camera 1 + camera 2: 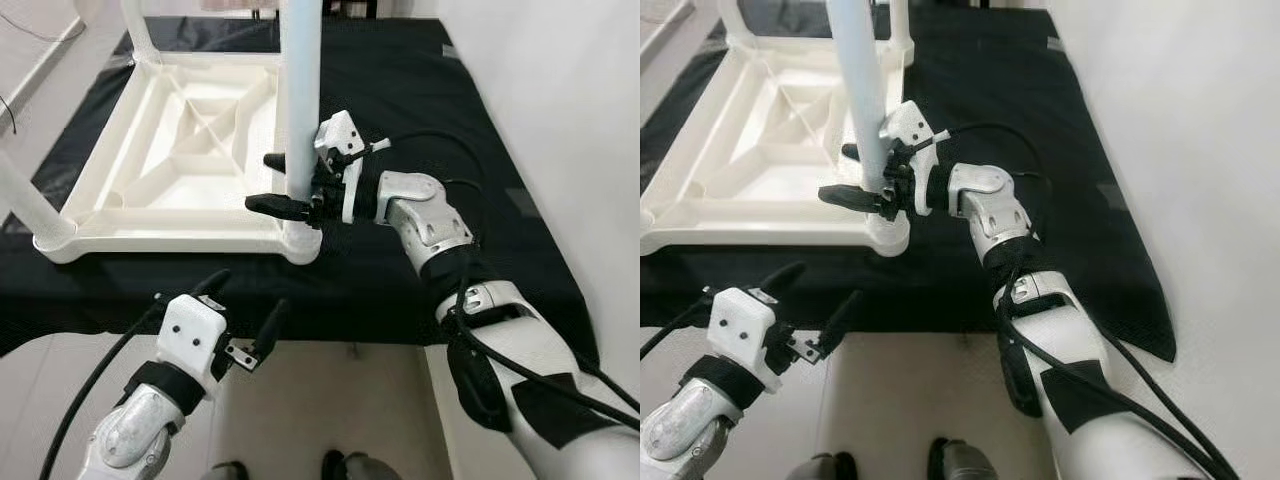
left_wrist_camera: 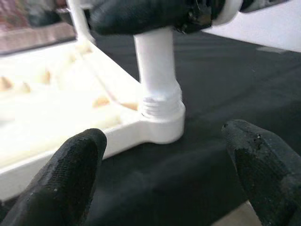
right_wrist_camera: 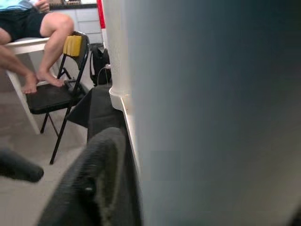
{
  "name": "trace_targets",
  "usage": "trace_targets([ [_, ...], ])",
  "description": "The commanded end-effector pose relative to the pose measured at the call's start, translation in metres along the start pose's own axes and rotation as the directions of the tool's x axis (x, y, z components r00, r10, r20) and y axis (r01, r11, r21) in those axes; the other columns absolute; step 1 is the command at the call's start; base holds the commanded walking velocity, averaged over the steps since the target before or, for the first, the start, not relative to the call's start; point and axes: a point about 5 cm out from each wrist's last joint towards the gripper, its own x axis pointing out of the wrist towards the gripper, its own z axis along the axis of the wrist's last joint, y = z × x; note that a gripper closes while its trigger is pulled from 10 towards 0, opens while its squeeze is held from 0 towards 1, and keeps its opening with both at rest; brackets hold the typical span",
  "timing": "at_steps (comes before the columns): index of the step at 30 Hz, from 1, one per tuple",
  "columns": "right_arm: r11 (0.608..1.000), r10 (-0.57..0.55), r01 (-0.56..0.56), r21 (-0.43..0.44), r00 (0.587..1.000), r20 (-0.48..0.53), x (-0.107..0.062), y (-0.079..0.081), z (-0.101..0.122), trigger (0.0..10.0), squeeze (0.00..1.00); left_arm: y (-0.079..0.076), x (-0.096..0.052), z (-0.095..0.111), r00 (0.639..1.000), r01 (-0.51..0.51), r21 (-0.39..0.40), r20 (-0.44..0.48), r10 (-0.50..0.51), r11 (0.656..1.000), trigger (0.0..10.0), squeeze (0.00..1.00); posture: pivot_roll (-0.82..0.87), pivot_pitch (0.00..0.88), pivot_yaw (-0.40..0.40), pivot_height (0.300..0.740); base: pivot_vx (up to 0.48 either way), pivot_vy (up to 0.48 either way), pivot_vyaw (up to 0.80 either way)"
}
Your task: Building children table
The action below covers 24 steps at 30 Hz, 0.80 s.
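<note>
**Right gripper clamps the corner leg of the upturned children's table**

The white plastic tabletop lies upside down on the black-covered worktop, its ribbed underside facing up. At the corner nearest the robot, a white table leg stands upright in its corner socket. The right gripper has its two black fingers closed around this leg just above the socket, one finger on each side of the tube. In the left wrist view, thread ridges show at the leg's base, so the leg looks not quite seated.

The left gripper hovers near the worktop's front edge, below and left of the right gripper, with its fingers spread apart and holding nothing.

The leg looks like a light, stiff, hollow plastic tube with a smooth, likely slippery skin. Holding it low, close to the socket, seems best for turning it without tilting. The tabletop is probably light enough to slide on the cloth, so bracing its rim beside the socket may help.

A person sits on a white table, feet on a chair, well beyond the right gripper.
</note>
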Motion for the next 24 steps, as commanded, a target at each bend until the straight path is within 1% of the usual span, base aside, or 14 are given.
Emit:
trace_targets([
  [1,1.000,-0.004,0.004,-0.008,0.999,-0.049,-0.001,0.000,-0.010,0.0,0.00,0.001,-0.003,-0.001,1.000,-0.005,0.009,0.006,0.005,1.000,10.0,0.00,0.10,0.068,-0.087,0.740,0.000,0.000,0.00],
  [4,0.994,-0.105,0.098,-0.049,0.976,-0.191,-0.012,-0.002,-0.034,0.0,0.00,-0.002,-0.006,-0.005,1.000,-0.009,0.006,0.002,0.009,1.000,10.0,0.00,0.09,0.067,-0.077,0.740,0.000,0.000,0.00],
  [7,0.992,-0.125,0.117,-0.049,0.968,-0.215,-0.015,-0.003,-0.039,0.0,0.00,-0.002,-0.007,-0.006,1.000,-0.011,0.004,-0.001,0.011,1.000,10.0,0.00,0.09,0.067,-0.077,0.740,0.000,0.000,0.00],
  [8,0.938,-0.327,0.347,0.020,0.899,-0.291,-0.023,0.000,-0.071,0.0,0.00,-0.006,-0.013,-0.014,1.000,-0.012,-0.021,-0.019,0.011,1.000,10.0,0.00,0.08,0.072,-0.075,0.740,0.000,0.000,0.00],
  [9,0.891,-0.419,0.453,0.037,0.850,-0.321,-0.026,0.002,-0.083,0.0,0.00,-0.008,-0.015,-0.017,1.000,-0.011,-0.032,-0.026,0.010,0.999,10.0,0.00,0.08,0.072,-0.075,0.740,0.000,0.000,0.00],
  [10,0.856,-0.472,0.515,0.043,0.813,-0.341,-0.029,0.003,-0.089,0.0,0.00,-0.010,-0.016,-0.019,0.999,-0.010,-0.039,-0.031,0.009,0.999,10.0,0.00,0.08,0.072,-0.075,0.740,0.000,0.000,0.00],
  [11,0.856,-0.472,0.515,0.043,0.813,-0.341,-0.029,0.003,-0.089,0.0,0.00,-0.010,-0.016,-0.019,0.999,-0.010,-0.039,-0.031,0.009,0.999,10.0,0.00,0.08,0.072,-0.075,0.740,0.000,0.000,0.00],
  [12,0.721,-0.639,0.690,0.059,0.696,-0.327,-0.034,0.005,-0.095,0.0,0.00,-0.011,-0.018,-0.020,0.999,-0.010,-0.041,-0.033,0.009,0.999,10.0,0.00,0.08,0.078,-0.067,0.740,0.000,0.000,0.00],
  [13,0.721,-0.639,0.690,0.059,0.696,-0.327,-0.034,0.005,-0.095,0.0,0.00,-0.011,-0.018,-0.020,0.999,-0.010,-0.041,-0.033,0.009,0.999,10.0,0.00,0.08,0.078,-0.067,0.740,0.000,0.000,0.00],
  [14,0.638,-0.719,0.764,0.096,0.636,-0.279,-0.035,0.020,-0.095,0.0,0.00,-0.012,-0.020,-0.020,0.999,-0.009,-0.037,-0.034,0.008,0.999,10.0,0.00,0.08,0.094,-0.053,0.740,0.000,0.000,0.00],
  [15,0.593,-0.761,0.798,0.109,0.600,-0.248,-0.036,0.036,-0.093,0.0,0.00,-0.012,-0.022,-0.021,0.999,-0.009,-0.057,-0.032,0.007,0.998,10.0,0.00,0.06,0.086,-0.027,0.740,0.000,0.000,0.00],
  [18,0.582,-0.780,0.808,0.092,0.587,-0.219,-0.037,0.045,-0.091,0.0,0.00,-0.013,-0.023,-0.022,0.999,-0.011,-0.071,-0.033,0.009,0.997,10.0,0.00,0.05,0.084,-0.019,0.740,0.000,0.000,0.00],
  [19,0.605,-0.770,0.793,0.073,0.606,-0.199,-0.034,0.050,-0.089,0.0,0.00,-0.013,-0.024,-0.022,0.999,-0.012,-0.081,-0.034,0.009,0.997,10.0,0.00,0.05,0.083,-0.019,0.740,0.000,0.000,0.00],
  [24,0.604,-0.767,0.794,0.072,0.603,-0.221,-0.031,0.046,-0.097,0.0,0.00,-0.011,-0.020,-0.024,0.999,-0.022,-0.102,-0.028,0.019,0.995,10.0,0.00,0.05,0.082,-0.031,0.740,0.000,0.000,0.00],
])
